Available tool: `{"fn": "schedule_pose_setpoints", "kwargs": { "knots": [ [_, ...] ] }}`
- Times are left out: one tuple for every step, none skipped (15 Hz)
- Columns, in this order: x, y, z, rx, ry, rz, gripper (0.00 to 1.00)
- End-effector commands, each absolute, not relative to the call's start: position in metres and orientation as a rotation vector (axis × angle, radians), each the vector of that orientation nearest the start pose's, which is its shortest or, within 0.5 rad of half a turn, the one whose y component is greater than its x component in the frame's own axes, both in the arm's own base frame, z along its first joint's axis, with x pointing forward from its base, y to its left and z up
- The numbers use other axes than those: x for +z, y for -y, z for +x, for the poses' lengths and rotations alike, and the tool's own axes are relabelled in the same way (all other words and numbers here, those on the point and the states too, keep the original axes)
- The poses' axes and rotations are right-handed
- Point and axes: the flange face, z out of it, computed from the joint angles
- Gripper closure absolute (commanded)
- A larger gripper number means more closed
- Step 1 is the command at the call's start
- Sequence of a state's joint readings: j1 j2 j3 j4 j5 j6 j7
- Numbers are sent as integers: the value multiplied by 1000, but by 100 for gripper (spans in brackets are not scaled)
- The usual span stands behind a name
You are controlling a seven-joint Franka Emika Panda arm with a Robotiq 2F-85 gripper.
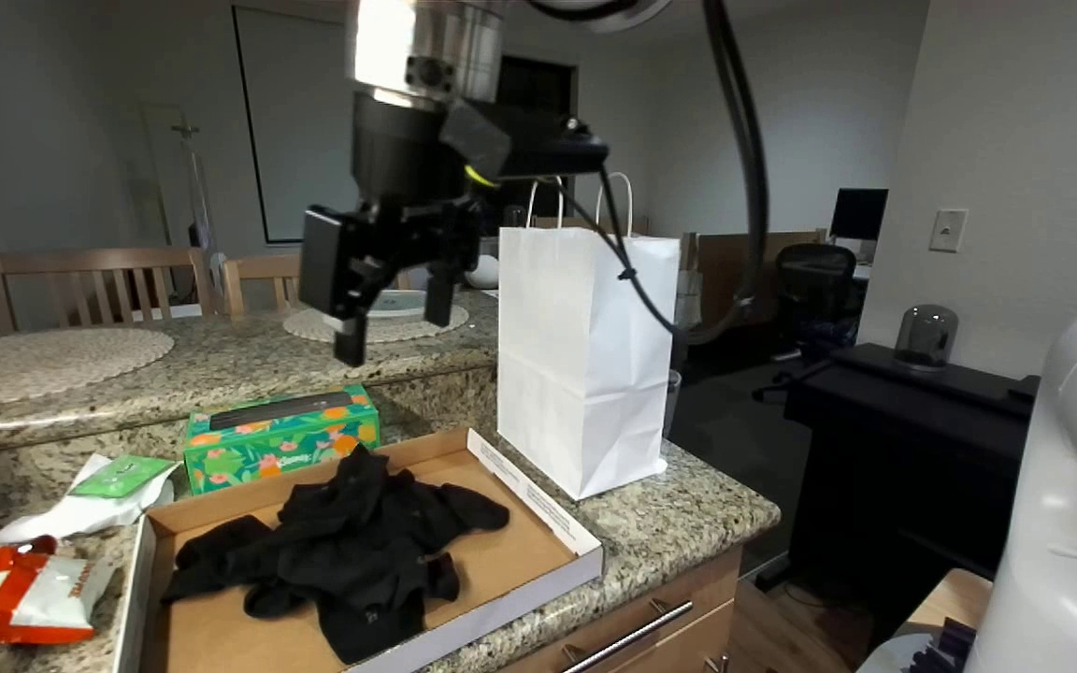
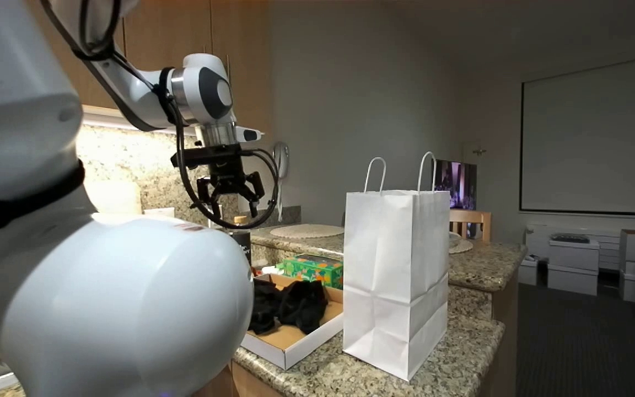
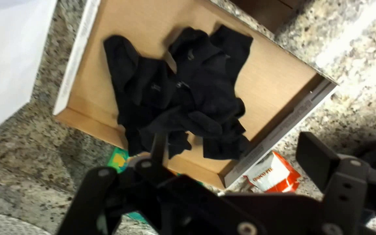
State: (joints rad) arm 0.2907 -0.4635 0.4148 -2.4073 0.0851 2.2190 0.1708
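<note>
Wrist view: your black gripper (image 3: 235, 151) hangs empty, jaws wide; a white paper bag (image 3: 7, 62) and red-and-white packet (image 3: 274, 174) flank the shallow cardboard tray (image 3: 269, 91) holding black fabric (image 3: 204, 85).

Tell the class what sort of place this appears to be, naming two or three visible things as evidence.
Probably a kitchen, perhaps in a home: it has a speckled granite-look countertop, wooden wall cabinets, and round woven placemats laid on the raised level of the counter.
</note>
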Motion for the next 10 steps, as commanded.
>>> {"fn": "schedule_pose_setpoints", "kwargs": {
  "knots": [
    [490, -336, 388, -398, 618, -2965, 0],
    [487, -342, 400, -382, 587, -2963, 0],
    [481, -345, 412, -346, 553, -2974, 0],
    [474, -350, 421, -335, 517, -2983, 0],
    [461, -354, 429, -311, 483, -3006, 0],
    [450, -359, 434, -293, 447, -3031, 0],
    [433, -365, 434, -277, 406, -3059, 0],
    [421, -370, 436, -271, 362, -3078, 0],
    [405, -376, 435, -251, 302, -3099, 0],
    [393, -382, 435, -231, 251, -3115, 0]
  ]
}}
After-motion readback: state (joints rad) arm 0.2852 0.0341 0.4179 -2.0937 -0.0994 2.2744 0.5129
